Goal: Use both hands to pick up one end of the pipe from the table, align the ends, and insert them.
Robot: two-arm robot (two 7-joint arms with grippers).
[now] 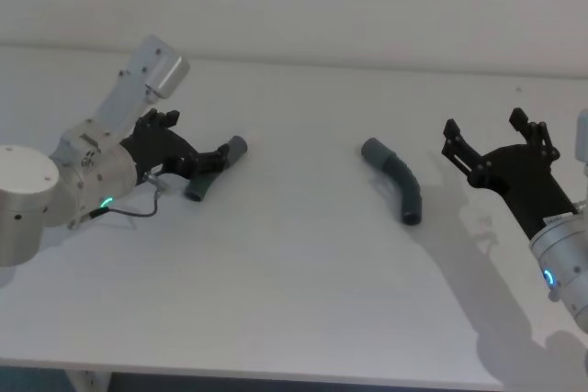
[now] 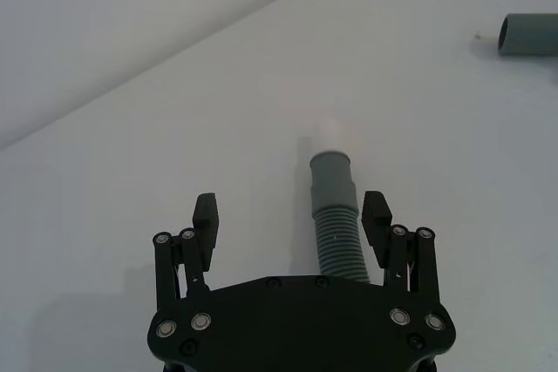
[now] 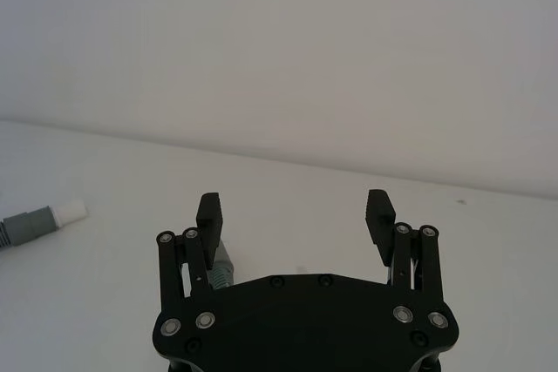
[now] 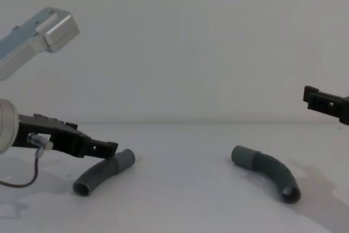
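So, my left gripper (image 2: 290, 208), wide open and empty, straddles the left hose piece (image 2: 336, 215), which lies on the table (image 1: 276, 300) pointing straight ahead between the jaws. The right gripper (image 1: 485, 130), open and empty too, waits beside the other piece (image 1: 397, 176).

1. The head view is looking down on the table (image 1: 294, 300), covering the left pipe piece (image 1: 234, 148) and right pipe piece (image 1: 407, 192).
2. The chest view is looking low across it, sharing both.
3. Wrist views are peering closely past the left gripper (image 2: 290, 211) and right gripper (image 3: 294, 208).
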